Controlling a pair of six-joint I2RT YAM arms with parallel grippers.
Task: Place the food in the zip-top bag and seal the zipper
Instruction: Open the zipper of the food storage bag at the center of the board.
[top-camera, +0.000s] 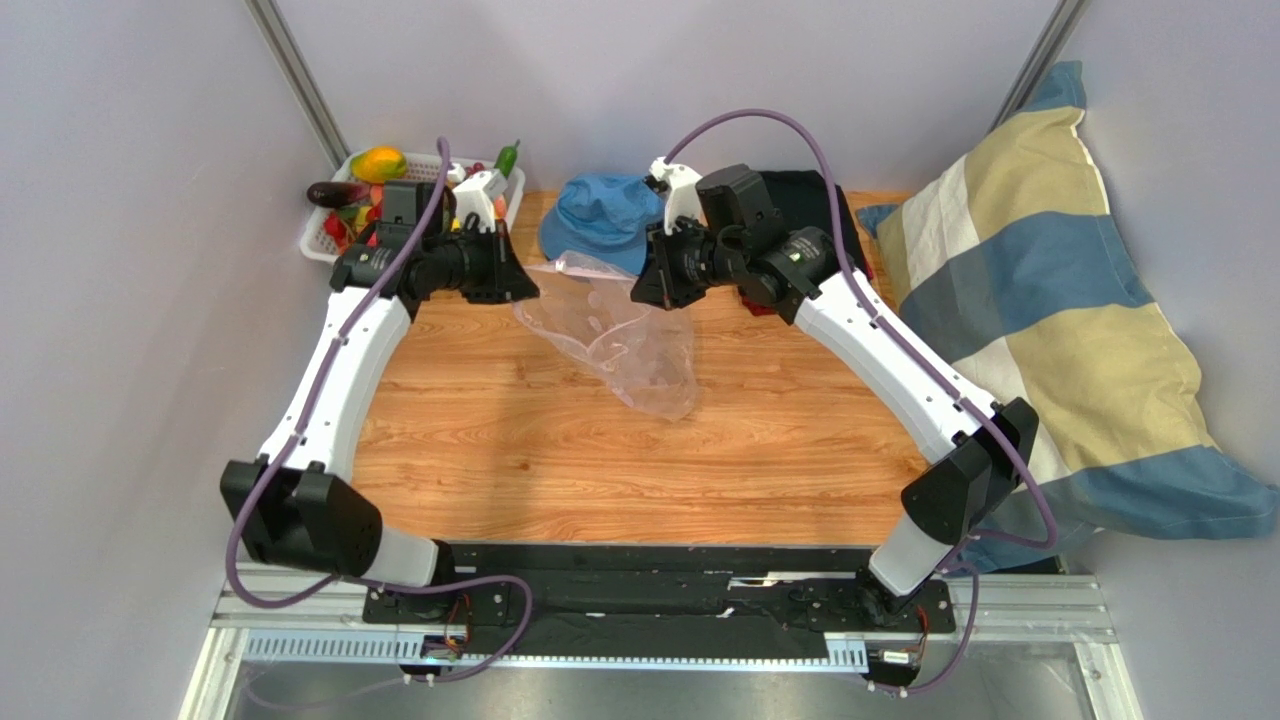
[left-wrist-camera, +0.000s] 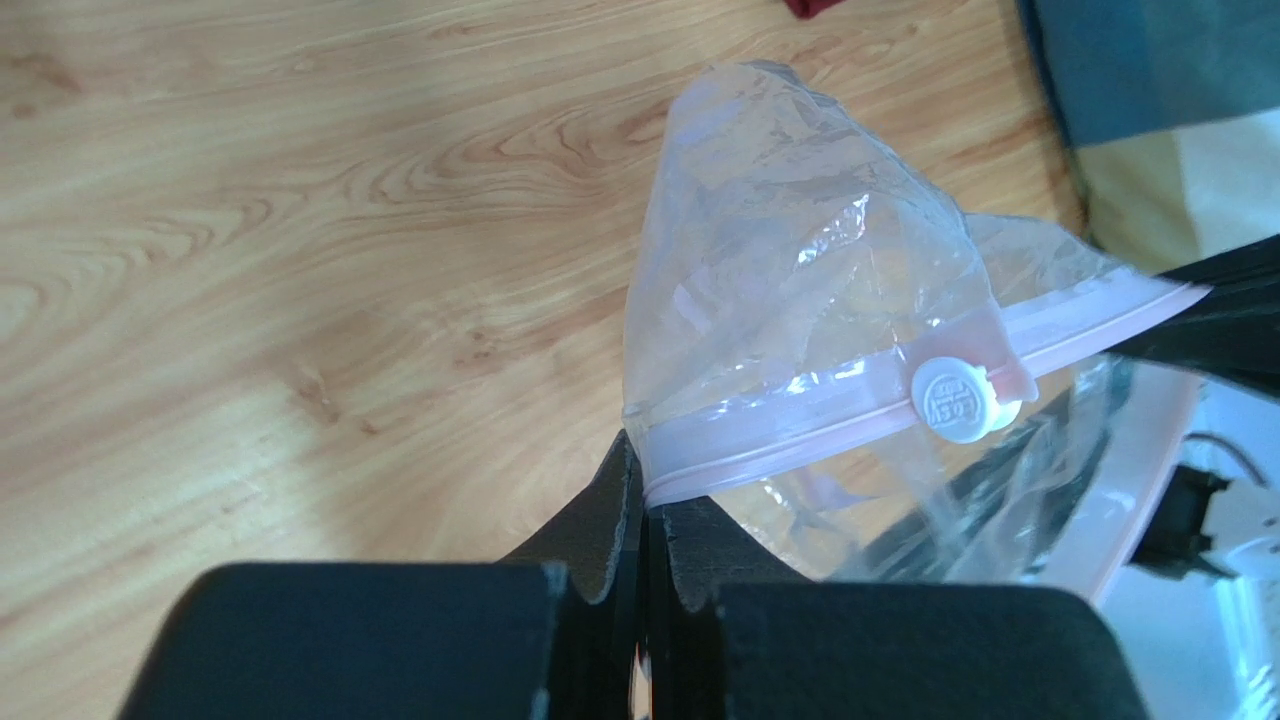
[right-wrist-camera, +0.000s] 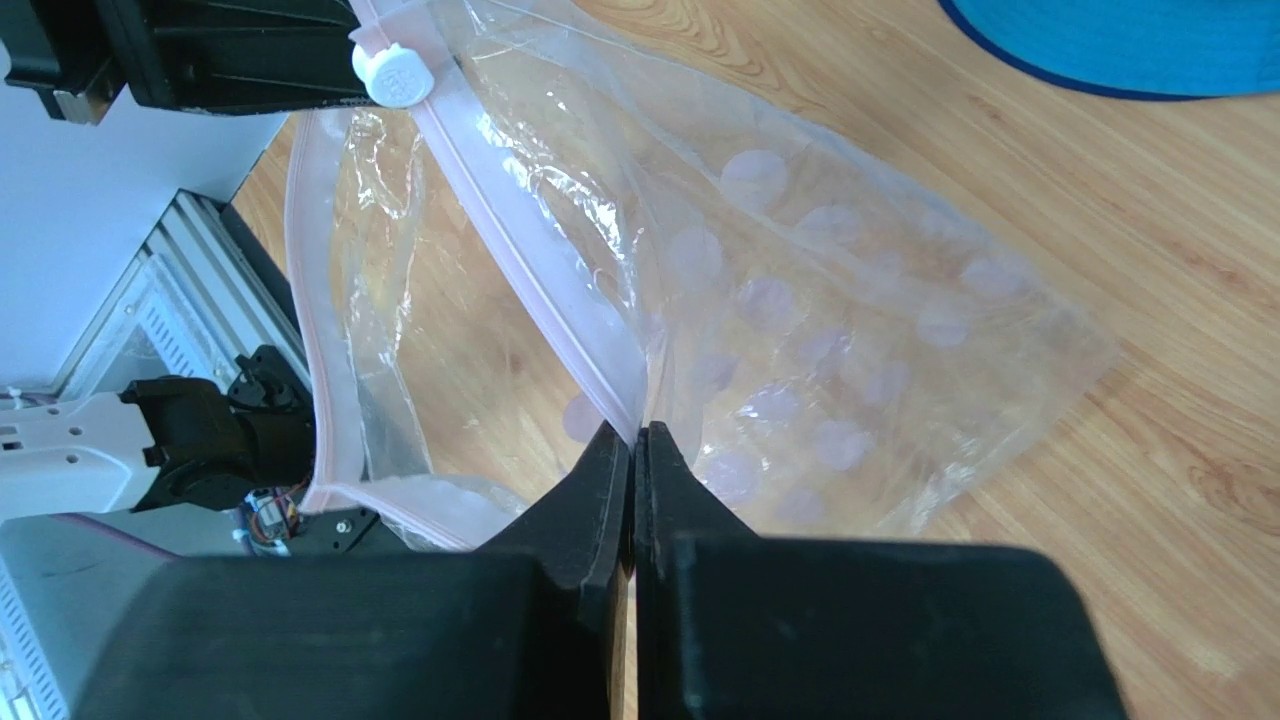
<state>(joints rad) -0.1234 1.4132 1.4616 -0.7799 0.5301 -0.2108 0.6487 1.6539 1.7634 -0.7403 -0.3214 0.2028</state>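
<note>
The clear zip-top bag (top-camera: 624, 338) hangs between my two grippers above the wooden table. My left gripper (top-camera: 519, 285) is shut on one end of its pink zipper strip (left-wrist-camera: 842, 428); a white slider tab (left-wrist-camera: 954, 398) sits on the strip. My right gripper (top-camera: 649, 288) is shut on the zipper strip (right-wrist-camera: 511, 255) at the other end, where the bag (right-wrist-camera: 842, 330) spreads out. The mouth gapes open between the two lips. The toy food (top-camera: 368, 188) lies in a white basket at the back left. I see no food in the bag.
The white slatted basket (top-camera: 320, 240) stands at the back left corner. A blue bucket hat (top-camera: 601, 210) lies at the back middle, with a dark cloth (top-camera: 812, 195) beside it. A striped pillow (top-camera: 1052, 300) fills the right side.
</note>
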